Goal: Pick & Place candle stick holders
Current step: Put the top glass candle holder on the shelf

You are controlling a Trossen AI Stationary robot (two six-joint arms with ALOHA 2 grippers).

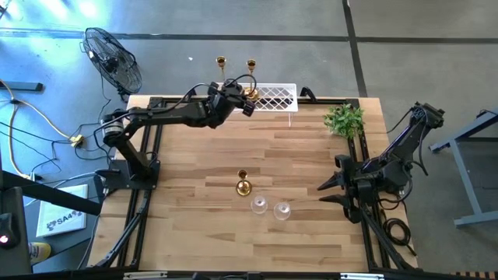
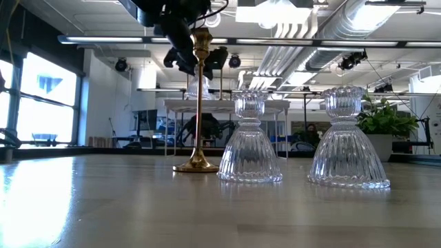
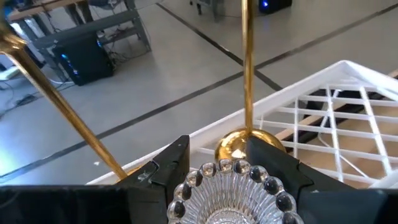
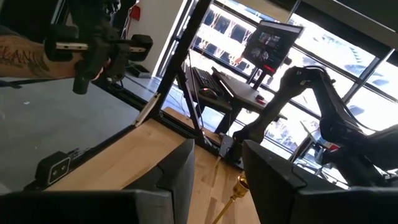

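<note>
My left gripper [image 1: 246,99] reaches to the white lattice rack [image 1: 276,97] at the table's far edge and is shut on a clear glass candle stick holder [image 3: 230,186]. Two gold holders [image 3: 247,62] [image 3: 62,106] stand just beyond it, their round bases on the rack's left end. In the middle of the table stand one gold holder [image 1: 243,185] and two glass holders [image 1: 259,204] [image 1: 282,211], each on its base. My right gripper [image 1: 325,193] waits open to their right, nothing between its fingers. My left gripper pinches the glass holder between its two fingers, one on either side of its round beaded rim [image 3: 186,180]. The fingers come nearly level, tipped a little down, from the table's left toward the rack. Whether the holder rests on the rack, I cannot tell.
A small green plant [image 1: 345,119] stands at the far right of the table, right of the rack. A floor fan [image 1: 113,58] stands beyond the far left corner. Bare wood lies between the rack and the three holders in the middle.
</note>
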